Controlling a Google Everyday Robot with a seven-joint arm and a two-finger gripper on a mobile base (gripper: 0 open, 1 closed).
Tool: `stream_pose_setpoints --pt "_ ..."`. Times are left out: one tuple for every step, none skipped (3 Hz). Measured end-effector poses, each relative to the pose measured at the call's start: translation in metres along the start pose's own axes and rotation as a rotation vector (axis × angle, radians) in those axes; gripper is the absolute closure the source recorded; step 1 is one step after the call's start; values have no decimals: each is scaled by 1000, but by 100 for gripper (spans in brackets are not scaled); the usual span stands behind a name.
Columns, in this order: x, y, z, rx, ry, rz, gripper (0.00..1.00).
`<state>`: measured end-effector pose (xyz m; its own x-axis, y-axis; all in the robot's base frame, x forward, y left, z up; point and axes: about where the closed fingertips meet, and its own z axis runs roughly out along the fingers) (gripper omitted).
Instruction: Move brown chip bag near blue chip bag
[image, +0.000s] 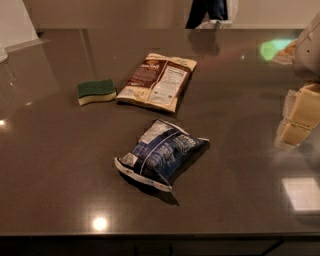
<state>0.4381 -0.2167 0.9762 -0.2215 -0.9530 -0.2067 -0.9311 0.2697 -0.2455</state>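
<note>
The gripper (297, 120) sits at the right edge over the counter (50, 175), blocky and pale yellow; how wide it stands I cannot tell. Well to its left, mid-counter, lies the blue chip bag (162, 160) — puffy, crinkled navy foil with white sealed ends. Behind it, near but apart, the brown chip bag (157, 80) lies flat — rectangular, cream-edged, white label up. A green-topped yellow sponge (96, 91) lies just beside its left edge. The counter is dark, glossy stone.
</note>
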Motion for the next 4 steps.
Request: stream_pose_setpoints --pt "0 0 0 0 0 0 0" --pt "-13 -5 3 20 -18 10 0" --pt "-36 -22 16 41 -68 31 0" --pt "-58 -48 31 58 -115 80 0"
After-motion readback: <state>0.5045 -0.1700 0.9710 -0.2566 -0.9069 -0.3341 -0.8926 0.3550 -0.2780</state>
